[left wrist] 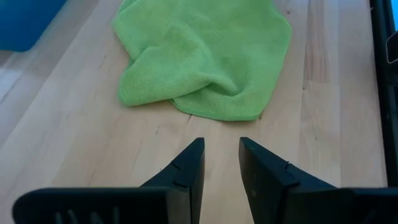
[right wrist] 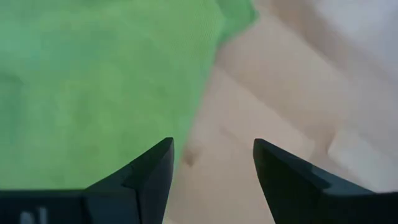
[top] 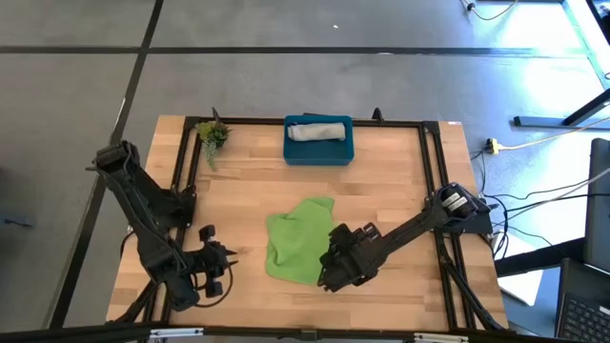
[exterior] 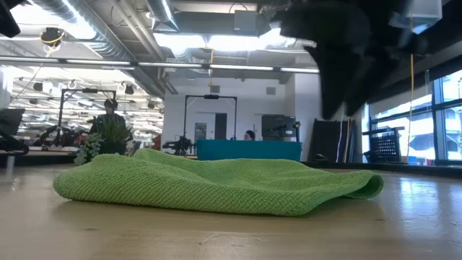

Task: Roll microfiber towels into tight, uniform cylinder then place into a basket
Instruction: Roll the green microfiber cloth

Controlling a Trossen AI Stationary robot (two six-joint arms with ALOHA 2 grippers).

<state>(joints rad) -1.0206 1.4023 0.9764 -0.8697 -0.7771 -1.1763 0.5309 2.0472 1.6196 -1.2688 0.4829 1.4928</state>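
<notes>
Right tool (top: 324, 276) jaws apart over crumpled lime-green microfiber towel's (top: 300, 238) edge, lining up a pinch | left tool (top: 224, 259) apart, waiting nearby

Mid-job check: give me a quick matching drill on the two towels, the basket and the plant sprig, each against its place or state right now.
Things:
1. grey towel
2. green towel
3. basket
4. plant sprig

Places or states:
A. at the table's far left corner
B. rolled, lying in the basket
C. loose and crumpled on the table, by the right gripper
D. at the middle of the table's far edge

Pairs: 1-B, 2-C, 3-D, 4-A
</notes>
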